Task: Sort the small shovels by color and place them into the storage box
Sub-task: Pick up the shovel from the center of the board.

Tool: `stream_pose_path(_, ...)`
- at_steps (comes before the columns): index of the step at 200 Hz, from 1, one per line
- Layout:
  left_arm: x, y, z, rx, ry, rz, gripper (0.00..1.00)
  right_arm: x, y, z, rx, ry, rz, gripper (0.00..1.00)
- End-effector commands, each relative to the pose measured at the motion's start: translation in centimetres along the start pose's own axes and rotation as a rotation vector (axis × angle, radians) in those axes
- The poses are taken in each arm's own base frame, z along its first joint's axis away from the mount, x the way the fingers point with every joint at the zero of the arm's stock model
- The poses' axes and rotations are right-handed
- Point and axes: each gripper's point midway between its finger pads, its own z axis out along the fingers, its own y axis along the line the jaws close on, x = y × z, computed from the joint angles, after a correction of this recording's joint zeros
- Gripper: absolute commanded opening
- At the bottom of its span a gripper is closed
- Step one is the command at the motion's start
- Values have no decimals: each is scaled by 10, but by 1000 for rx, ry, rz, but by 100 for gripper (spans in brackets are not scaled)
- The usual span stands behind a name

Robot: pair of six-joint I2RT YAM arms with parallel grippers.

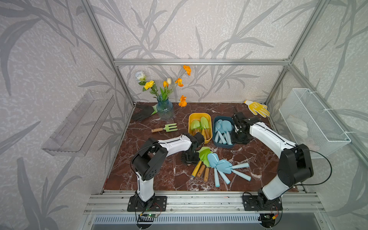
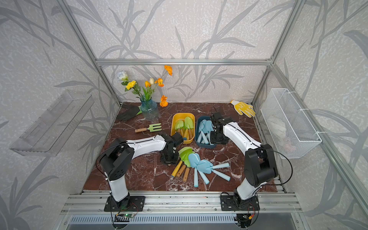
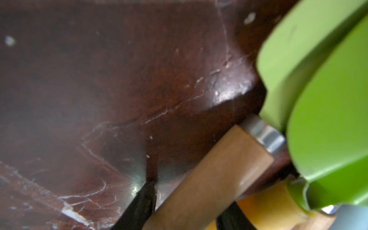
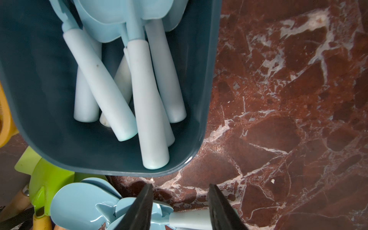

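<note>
Since lime-green-bladed, wooden-handled small shovel (image 3: 282, 65) on red marble table (image 3: 99, 99) seems light, stiff, we take brown handle (image 3: 215, 179) mid-length; left hand (image 3: 189, 197) straddles it, clamp unclear; right hand (image 4: 180, 186) half-open, empty, beside dark blue box (image 4: 29, 89).

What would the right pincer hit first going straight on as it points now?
Most likely the marble tabletop, just outside the near corner of the dark blue box. A light blue shovel handle shows behind the right pincer; depth unclear.
</note>
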Motion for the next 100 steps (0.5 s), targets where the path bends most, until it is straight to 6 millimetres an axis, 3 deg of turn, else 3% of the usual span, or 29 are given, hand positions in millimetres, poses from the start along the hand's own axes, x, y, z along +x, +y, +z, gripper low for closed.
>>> stream_pose_path(1,8,14,15,-66,36,-2,31,0,0,-8,-19,-25,16,47)
stream_pose_path(19,6,24,10,-114,13,-19,14,1,-1,-8,-21,-25,17,47)
stream_pose_path(42,4,34,0,-169,-25,-39,3,2,0,-7,-25,-21,20,47)
stream_pose_path(70,10,46,-17,-201,-54,-61,0,3,0,-6,-25,-20,21,47)
stream_pose_path(100,32,52,-40,-172,-52,-62,0,4,-2,-5,-19,-18,22,47)
